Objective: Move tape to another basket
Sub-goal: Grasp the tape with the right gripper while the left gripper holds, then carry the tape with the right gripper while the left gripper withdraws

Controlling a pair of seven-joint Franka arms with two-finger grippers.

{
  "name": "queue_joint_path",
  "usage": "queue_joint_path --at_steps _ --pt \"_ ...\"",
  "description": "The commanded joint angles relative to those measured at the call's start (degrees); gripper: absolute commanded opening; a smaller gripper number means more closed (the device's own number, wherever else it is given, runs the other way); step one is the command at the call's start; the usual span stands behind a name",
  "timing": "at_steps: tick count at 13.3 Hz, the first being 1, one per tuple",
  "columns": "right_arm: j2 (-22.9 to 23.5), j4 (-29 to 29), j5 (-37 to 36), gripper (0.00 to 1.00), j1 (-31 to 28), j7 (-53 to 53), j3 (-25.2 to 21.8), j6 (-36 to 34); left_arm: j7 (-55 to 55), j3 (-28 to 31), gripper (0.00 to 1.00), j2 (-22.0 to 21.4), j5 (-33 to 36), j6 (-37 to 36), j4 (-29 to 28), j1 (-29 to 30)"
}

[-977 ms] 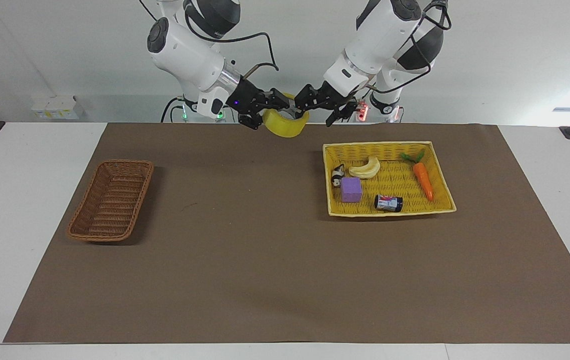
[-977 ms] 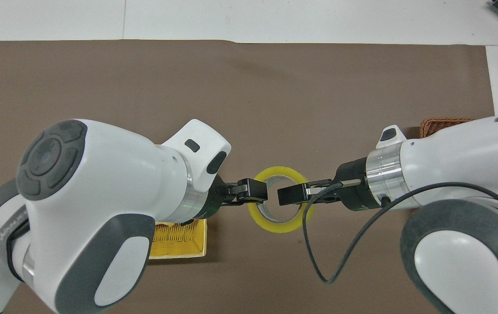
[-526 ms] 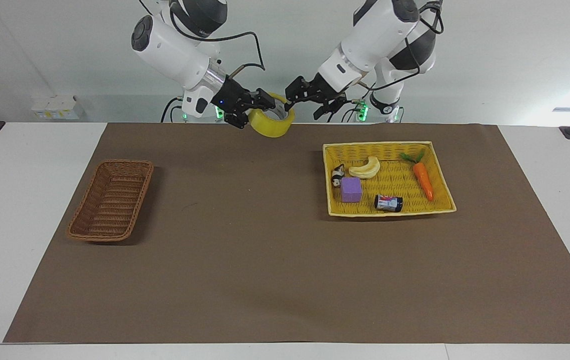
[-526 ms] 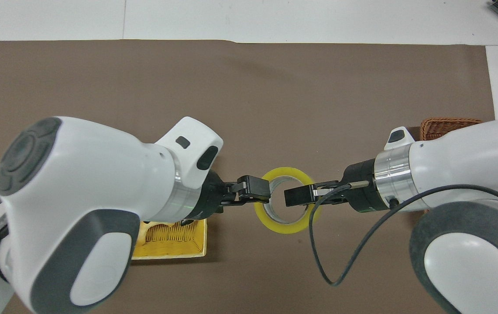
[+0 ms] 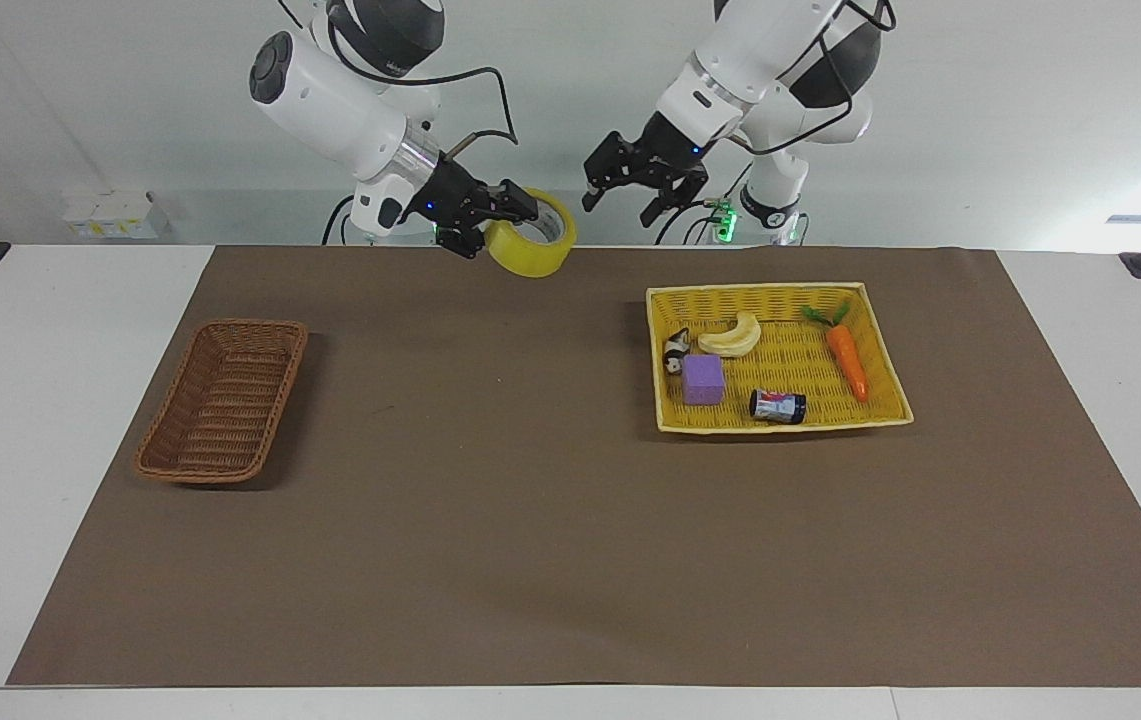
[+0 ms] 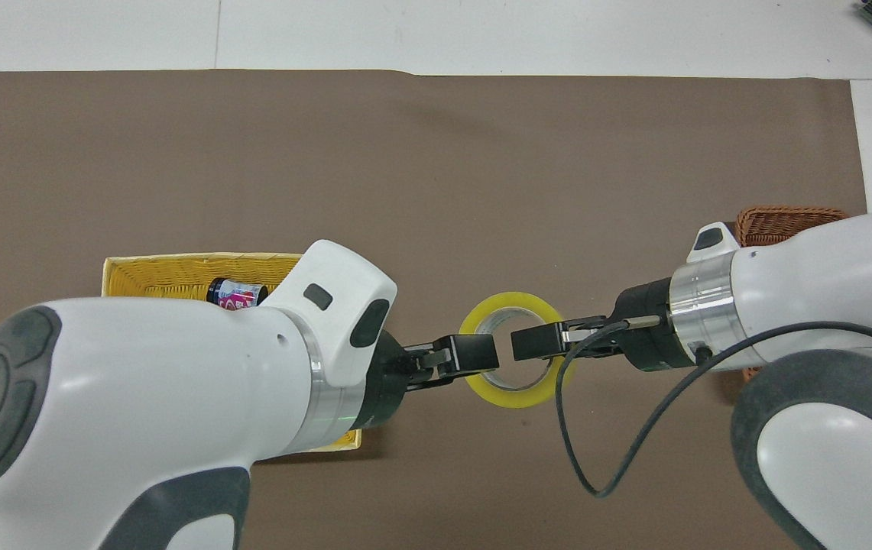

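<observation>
Tape, a yellowish roll with a pale core, hangs in the air over the mat's edge nearest the robots, roughly midway between the two arms' bases. The right gripper pinches the roll's wall, one finger reaching inside the core; its arm comes down from the shoulder with the forearm sloping toward the table's middle and the wrist tilted steeply downward. Just beside the roll but clear of it, the left gripper is raised, its fingers spread apart and pointing downward, the forearm slanting up toward its own base. From overhead the left gripper's tip overlaps the roll's rim, though the facing view shows a gap between them.

Toward the right arm's end of the brown mat lies the brown wicker basket, well apart from the tape. Toward the left arm's end sits the yellow tray, holding a banana, a carrot, a purple block, a small can on its side and a little black-and-white figure
</observation>
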Motion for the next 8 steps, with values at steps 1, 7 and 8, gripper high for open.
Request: queue_joint_path --at_steps 1,7,8 --pt "-2.0 -0.3 -0.2 0.00 -6.7 -7.2 -0.5 -6.3 6.6 -0.2 1.00 -0.7 5.0 -4.4 -0.8 7.3" --pt "-1.7 1.5 -10.3 0.00 -30.2 -26.4 -0.8 -13.7 26.1 -0.1 1.00 -0.8 19.1 -11.0 0.8 20.1" --pt "-1.2 2.1 -13.9 0.00 -31.8 -26.0 -0.8 -10.8 28.1 -0.1 1.00 -0.7 20.1 -13.1 2.4 21.7"
